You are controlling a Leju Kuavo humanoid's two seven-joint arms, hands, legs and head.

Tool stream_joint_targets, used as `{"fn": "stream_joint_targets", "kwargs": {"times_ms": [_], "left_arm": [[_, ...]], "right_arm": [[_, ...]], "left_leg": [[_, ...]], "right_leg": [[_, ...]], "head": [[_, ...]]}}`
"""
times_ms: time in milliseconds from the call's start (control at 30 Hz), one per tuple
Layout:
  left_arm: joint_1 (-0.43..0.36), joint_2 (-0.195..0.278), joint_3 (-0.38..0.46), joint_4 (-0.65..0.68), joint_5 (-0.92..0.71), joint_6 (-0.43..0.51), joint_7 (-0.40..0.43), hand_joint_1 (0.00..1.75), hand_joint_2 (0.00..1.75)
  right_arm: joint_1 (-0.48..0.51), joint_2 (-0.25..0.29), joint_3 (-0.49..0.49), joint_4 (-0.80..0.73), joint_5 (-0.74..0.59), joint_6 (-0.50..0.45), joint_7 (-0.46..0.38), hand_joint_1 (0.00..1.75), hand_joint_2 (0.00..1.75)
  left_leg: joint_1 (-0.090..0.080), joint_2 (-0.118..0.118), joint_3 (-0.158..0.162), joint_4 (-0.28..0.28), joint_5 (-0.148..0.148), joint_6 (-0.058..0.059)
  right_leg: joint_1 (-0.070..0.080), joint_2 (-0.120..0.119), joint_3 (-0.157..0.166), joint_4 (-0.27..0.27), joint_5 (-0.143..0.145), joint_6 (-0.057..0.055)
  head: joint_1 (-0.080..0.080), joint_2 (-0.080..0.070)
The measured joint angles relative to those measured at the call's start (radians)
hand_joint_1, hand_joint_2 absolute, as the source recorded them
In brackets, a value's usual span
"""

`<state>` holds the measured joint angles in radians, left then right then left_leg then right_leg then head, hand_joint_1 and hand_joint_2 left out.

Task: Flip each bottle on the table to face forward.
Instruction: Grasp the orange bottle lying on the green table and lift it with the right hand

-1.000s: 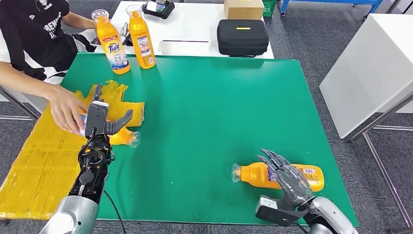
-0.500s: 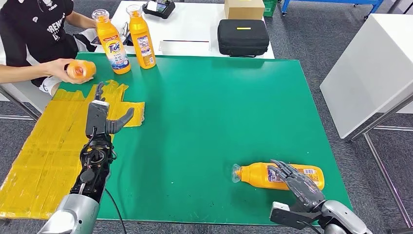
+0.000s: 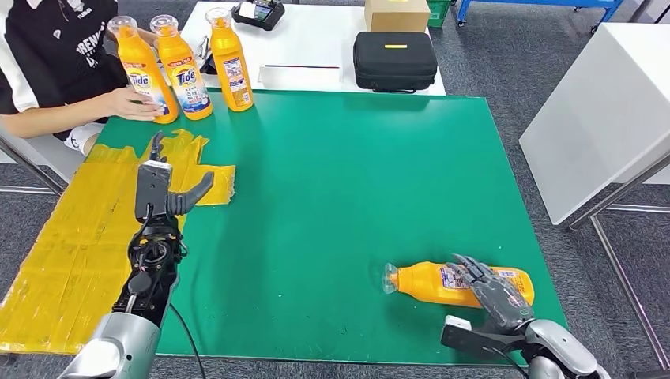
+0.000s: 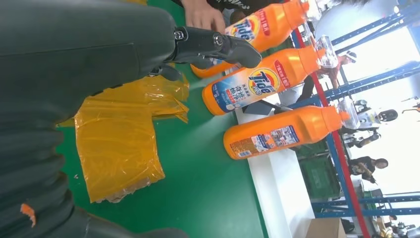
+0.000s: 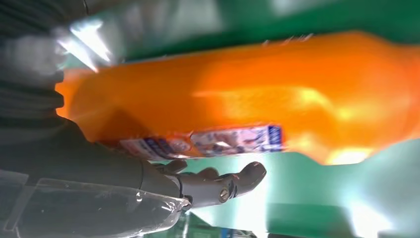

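Right hand (image 3: 491,290) is down over the one bottle (image 3: 442,283) lying flat near the front right corner of the green table (image 3: 355,181), cap pointing toward the middle. The fingers drape over the label end; the right wrist view, blurred, shows them just beside the orange body with the thumb (image 5: 233,183) out underneath. Whether they have truly closed on it I cannot tell. It looks like a hand placed to roll or lift the bottle, since a round body lying on its side turns most easily from on top.

Left hand (image 3: 162,185) hangs over the left edge, above the yellow plastic sheet (image 3: 71,237), fingers spread and holding nothing. From there it sits clear of the row at the back left corner.

That row: three orange bottles standing upright. The first bottle (image 3: 141,71) shows its Tide label forward and a person's hand (image 3: 134,103) rests on it, apparently setting it in line. The second bottle (image 3: 180,67) also shows its front. The third bottle (image 3: 229,59) shows small print, so by my reading it faces backward and needs turning.

A black case (image 3: 393,60) sits on the white table behind, out of play.
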<state>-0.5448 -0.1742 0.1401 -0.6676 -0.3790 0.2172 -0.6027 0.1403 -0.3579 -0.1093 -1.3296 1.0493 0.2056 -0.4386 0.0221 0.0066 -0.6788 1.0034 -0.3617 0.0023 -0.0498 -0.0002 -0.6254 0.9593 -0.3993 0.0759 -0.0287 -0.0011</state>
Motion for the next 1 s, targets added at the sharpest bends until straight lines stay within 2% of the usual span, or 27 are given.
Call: {"fn": "stream_joint_targets", "kwargs": {"times_ms": [167,533,833,1000], "left_arm": [[-0.009,0.004,-0.009,0.006,0.007,-0.001,-0.001,0.0,1.75],[-0.022,0.009,-0.045,0.062,0.044,0.02,-0.024,0.0,1.75],[-0.025,0.016,-0.053,0.084,0.064,0.024,-0.024,0.0,1.75],[-0.025,0.019,-0.054,0.086,0.075,0.025,-0.024,0.0,1.75]], "right_arm": [[-0.02,0.006,-0.028,0.049,0.025,-0.014,0.01,0.0,1.75],[-0.103,0.049,-0.047,0.143,0.091,-0.179,0.035,0.0,1.75],[-0.122,0.063,-0.033,0.147,0.098,-0.183,0.058,0.0,1.75],[-0.143,0.06,-0.022,0.173,0.106,-0.149,0.077,0.0,1.75]], "left_leg": [[0.0,0.0,0.0,0.0,0.0,0.0],[0.0,0.0,0.0,0.0,0.0,0.0],[0.0,0.0,-0.001,0.0,0.0,0.0],[0.0,0.0,-0.001,0.0,0.0,0.0]], "right_leg": [[0.0,0.0,0.0,0.0,0.0,0.0],[0.0,0.0,0.0,0.0,0.0,0.0],[0.0,0.0,0.0,0.0,0.0,0.0],[0.0,0.0,0.0,0.0,0.0,0.0]], "head": [[0.0,0.0],[0.0,0.0],[0.0,0.0],[0.0,0.0]]}}
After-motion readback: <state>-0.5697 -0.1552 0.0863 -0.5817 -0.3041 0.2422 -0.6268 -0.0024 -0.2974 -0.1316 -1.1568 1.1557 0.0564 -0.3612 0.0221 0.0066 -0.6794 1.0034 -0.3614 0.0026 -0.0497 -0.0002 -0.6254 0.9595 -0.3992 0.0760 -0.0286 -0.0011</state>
